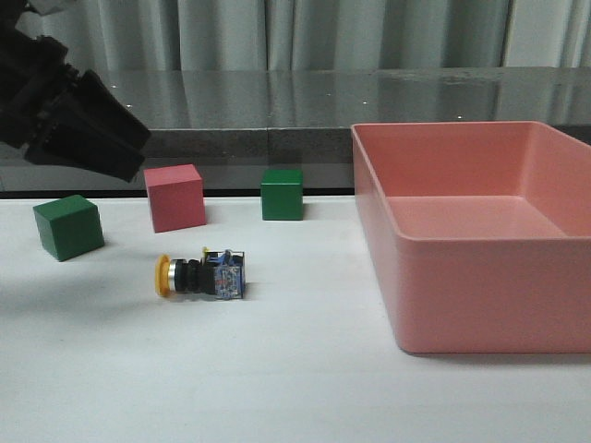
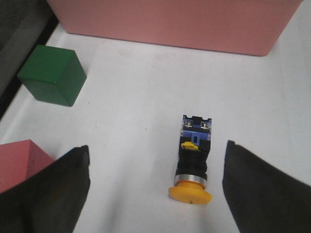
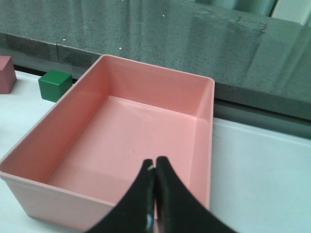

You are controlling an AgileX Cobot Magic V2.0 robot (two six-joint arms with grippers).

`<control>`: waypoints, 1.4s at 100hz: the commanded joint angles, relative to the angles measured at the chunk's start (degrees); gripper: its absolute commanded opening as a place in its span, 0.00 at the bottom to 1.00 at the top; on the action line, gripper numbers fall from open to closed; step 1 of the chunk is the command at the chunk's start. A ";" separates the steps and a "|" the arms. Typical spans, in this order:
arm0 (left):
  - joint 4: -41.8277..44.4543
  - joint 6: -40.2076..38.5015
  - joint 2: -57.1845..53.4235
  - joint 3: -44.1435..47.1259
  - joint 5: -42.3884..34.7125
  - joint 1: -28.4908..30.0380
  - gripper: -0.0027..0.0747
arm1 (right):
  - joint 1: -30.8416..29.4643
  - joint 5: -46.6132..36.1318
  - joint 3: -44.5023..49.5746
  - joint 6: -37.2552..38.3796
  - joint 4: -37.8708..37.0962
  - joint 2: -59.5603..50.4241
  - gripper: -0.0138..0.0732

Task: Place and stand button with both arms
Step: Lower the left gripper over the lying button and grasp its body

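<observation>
Your button (image 1: 201,276) lies on its side on the white table (image 1: 277,378), its yellow mushroom cap pointing toward the left arm's side and its blue-clear contact block toward the pink bin (image 1: 480,235). It touches neither the bin nor any cube. Behind it stand a pink cube (image 1: 174,197) and a green cube (image 1: 282,194), and a second green cube (image 1: 67,227) sits further to the left.

Your left gripper (image 2: 155,194) is spread wide, nothing between its fingers (image 2: 53,194). In the left wrist view the button (image 2: 193,161) lies between the two fingers, clear of both, closer to one of them, with its cap end nearest the gripper. In the front view the left arm (image 1: 69,115) hangs above the table at the upper left, off the surface.

Your right gripper (image 3: 155,194) has its fingers pressed together on nothing, and it hovers over the near wall of the pink bin (image 3: 63,204).
</observation>
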 commanded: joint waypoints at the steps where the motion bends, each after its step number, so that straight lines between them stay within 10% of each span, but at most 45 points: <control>1: -6.79 5.41 -0.23 -1.62 5.84 0.91 0.74 | 0.12 -4.75 -1.41 -0.21 0.33 0.24 0.09; 140: -5.33 11.22 8.30 1.99 2.97 -2.60 0.63 | 0.12 -4.75 -1.41 -0.21 0.33 0.24 0.09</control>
